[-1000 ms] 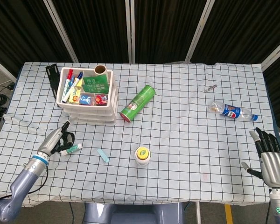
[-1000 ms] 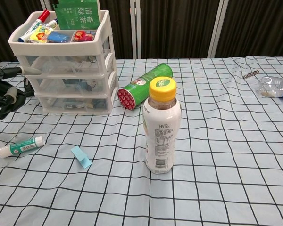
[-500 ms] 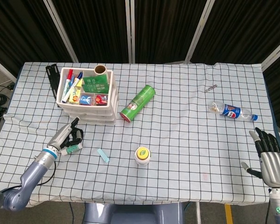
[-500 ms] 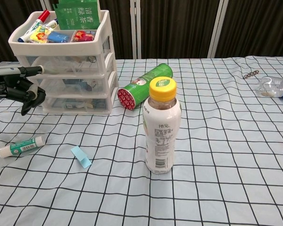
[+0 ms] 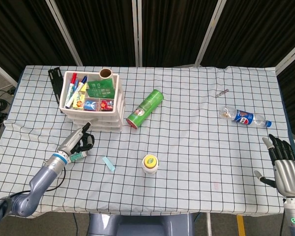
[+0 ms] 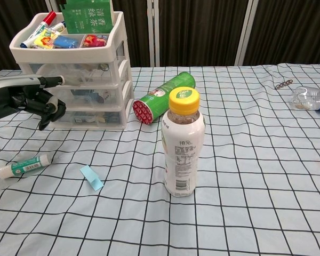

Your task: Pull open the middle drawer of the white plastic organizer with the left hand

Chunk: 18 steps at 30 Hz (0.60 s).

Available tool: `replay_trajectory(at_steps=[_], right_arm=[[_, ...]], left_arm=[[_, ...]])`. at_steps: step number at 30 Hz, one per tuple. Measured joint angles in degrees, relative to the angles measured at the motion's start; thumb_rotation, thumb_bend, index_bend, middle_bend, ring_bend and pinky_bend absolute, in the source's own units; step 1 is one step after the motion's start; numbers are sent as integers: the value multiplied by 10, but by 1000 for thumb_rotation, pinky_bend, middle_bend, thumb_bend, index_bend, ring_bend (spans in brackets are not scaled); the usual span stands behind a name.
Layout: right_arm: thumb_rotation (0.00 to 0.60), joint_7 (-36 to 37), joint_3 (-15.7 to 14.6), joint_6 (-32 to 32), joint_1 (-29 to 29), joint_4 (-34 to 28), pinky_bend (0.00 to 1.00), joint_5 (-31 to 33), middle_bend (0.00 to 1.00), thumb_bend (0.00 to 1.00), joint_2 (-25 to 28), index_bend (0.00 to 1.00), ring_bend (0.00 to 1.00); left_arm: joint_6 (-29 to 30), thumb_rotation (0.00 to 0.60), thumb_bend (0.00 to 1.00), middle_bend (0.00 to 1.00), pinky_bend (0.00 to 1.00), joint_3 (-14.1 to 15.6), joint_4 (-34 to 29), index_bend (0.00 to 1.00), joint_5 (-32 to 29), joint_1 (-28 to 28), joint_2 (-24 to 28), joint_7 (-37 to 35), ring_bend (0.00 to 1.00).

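Note:
The white plastic organizer stands at the back left of the table, with an open top tray of markers and packets. Its three drawers are all pushed in, the middle drawer among them. My left hand hovers just in front of the organizer's left front corner. One finger stretches toward the drawer fronts and the others curl downward. It holds nothing, and I cannot tell whether the fingertip touches the plastic. My right hand hovers over the table's right front edge with its fingers spread, holding nothing.
A teal-and-white tube lies under the left hand, beside a light blue strip. A green can lies right of the organizer. A yellow-capped bottle stands mid-front. A Pepsi bottle lies far right.
My left hand has moved a little, mostly to the right, along the organizer's front. The right hand and the drawers have not moved.

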Motion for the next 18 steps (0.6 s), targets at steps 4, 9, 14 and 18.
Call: replay_trajectory(at_steps=[4,9,14,18], right_arm=[[600,0,0,0,0,0,0,0,0,82,0,0,0],[600,-2,-1,-1,0,1,0,0,0,83,-2,0,0],[600,-3,0,-3,1,2,0,3,0,82,-3,0,0],[600,-3,0,-5,1,3,0,4,0,82,-3,0,0]], left_arm=[[2,600,882,695,641,-1,5,0,-6,-3,-5,3,704],[-2,600,881,695,641,-1,10,0,-11,-8,-9,6,704],[-7,600,881,694,641,-6,12,0,-18,-13,-11,5,704],[-14,600,881,695,641,-5,15,5,-20,-20,-11,12,704]])
